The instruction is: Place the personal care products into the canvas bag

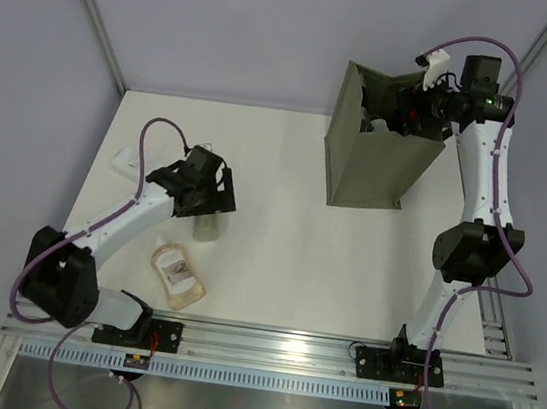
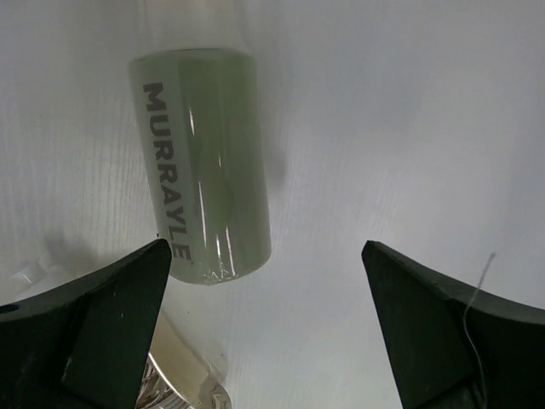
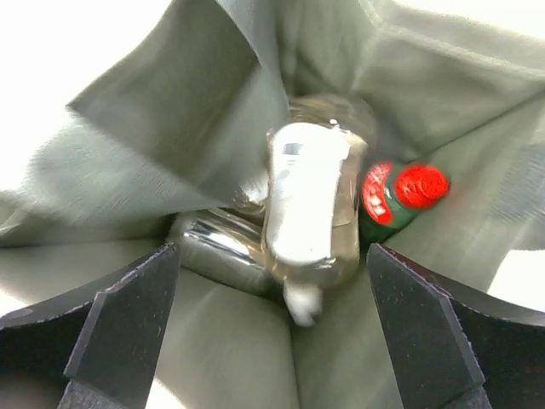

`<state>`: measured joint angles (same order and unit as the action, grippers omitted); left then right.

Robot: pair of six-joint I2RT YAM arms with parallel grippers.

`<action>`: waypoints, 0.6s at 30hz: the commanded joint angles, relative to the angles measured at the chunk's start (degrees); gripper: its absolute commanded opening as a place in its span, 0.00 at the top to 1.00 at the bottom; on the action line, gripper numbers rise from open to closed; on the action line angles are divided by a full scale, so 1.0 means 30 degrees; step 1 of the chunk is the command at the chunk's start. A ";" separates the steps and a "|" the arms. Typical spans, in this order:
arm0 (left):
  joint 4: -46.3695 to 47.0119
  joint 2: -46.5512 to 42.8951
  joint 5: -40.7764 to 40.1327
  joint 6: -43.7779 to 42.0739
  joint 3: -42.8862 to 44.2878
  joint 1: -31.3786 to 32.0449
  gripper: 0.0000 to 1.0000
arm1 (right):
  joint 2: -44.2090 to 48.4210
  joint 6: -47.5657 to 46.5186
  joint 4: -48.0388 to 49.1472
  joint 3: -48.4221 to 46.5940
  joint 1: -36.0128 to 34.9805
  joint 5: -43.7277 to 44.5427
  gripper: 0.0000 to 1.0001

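Canvas bag (image 1: 364, 166) stood upright at the far right of the white surface (image 1: 287, 176), its mouth open to the top. The right fingers (image 1: 406, 116) hung directly over that mouth. In the right wrist view they were spread wide apart and gripped nothing, looking at a slant into the olive fabric.

Three products lay inside the bag. A clear pouch (image 3: 306, 204) with a white label sat in the middle, blurred, with its spout end toward the camera. A silver bottle (image 3: 217, 243) lay just left of it and partly under it. A green bottle with a red cap (image 3: 400, 194) lay against its right side.

On the left half of the surface, the left fingers (image 1: 204, 195) hovered above a pale green bottle (image 2: 204, 162) lettered MURRAYLE, which appeared to lie on its side. They were open and touched nothing. In the left wrist view the bottle sat nearer one finger than the other, apart from both.

A second amber pouch (image 1: 176, 275) lay flat near the front, between the left arm's base and the pale green bottle. A flat white bottle (image 1: 126, 160) lay at the far left edge, beyond the arm.
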<state>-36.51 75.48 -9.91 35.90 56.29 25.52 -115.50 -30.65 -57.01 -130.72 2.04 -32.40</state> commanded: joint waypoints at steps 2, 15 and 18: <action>-0.1828 0.3337 -0.2545 -0.0281 0.2822 -0.0127 0.01 | 0.4541 0.1428 0.1542 0.1117 0.0110 0.1190 0.01; -0.3212 0.9877 -0.2678 -0.0130 0.4850 -0.0565 0.19 | 1.5615 0.2193 0.5997 1.6698 0.0169 -0.8671 0.01; -0.2045 0.9499 -0.1417 -0.0334 0.4148 -0.0741 0.48 | 1.8102 0.3735 0.8157 1.9688 -0.0065 -1.1112 0.00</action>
<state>-46.39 105.01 -18.35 35.70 69.23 24.10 -65.30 -22.81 -39.20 -77.36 2.37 -53.08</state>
